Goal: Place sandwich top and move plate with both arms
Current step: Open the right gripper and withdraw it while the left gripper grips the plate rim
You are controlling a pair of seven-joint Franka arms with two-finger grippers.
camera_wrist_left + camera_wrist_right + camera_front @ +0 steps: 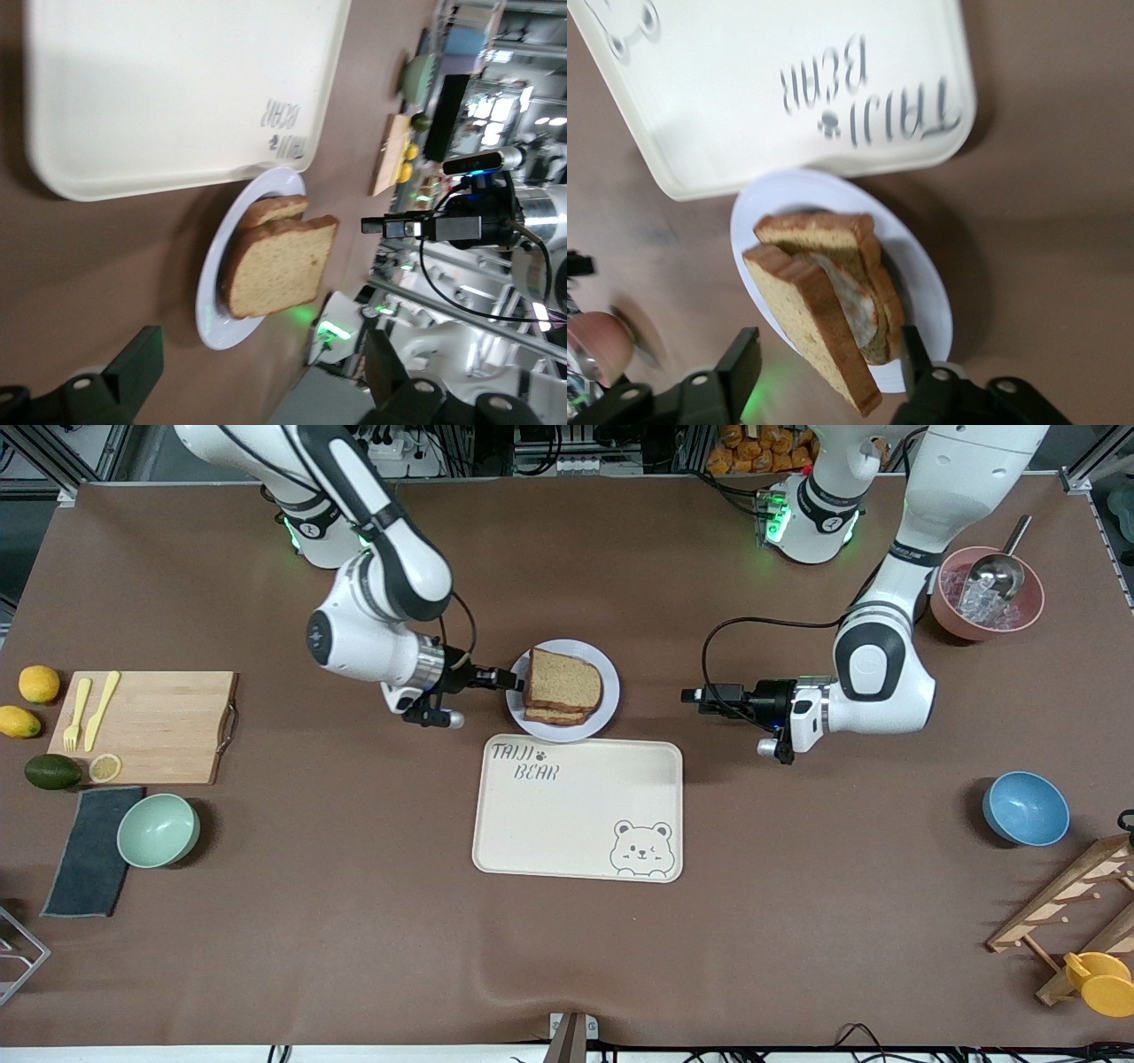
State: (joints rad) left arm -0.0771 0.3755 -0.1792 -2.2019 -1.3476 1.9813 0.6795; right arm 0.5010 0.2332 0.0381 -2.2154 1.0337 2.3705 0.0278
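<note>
Sandwich top [564, 680] tilts on plate [606, 710] between spread right end effector [516, 681]; left end effector [694, 696] spread, well apart

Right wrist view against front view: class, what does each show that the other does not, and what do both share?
Only the right wrist view shows white egg filling under the tilted sandwich top, between the right claw's open fingers. Only the front view shows the whole left claw, open, waiting beside the plate. Both show plate, sandwich and bear tray.

A brown-covered table [354, 957] stands before metal-framed shelving [576, 447].
</note>
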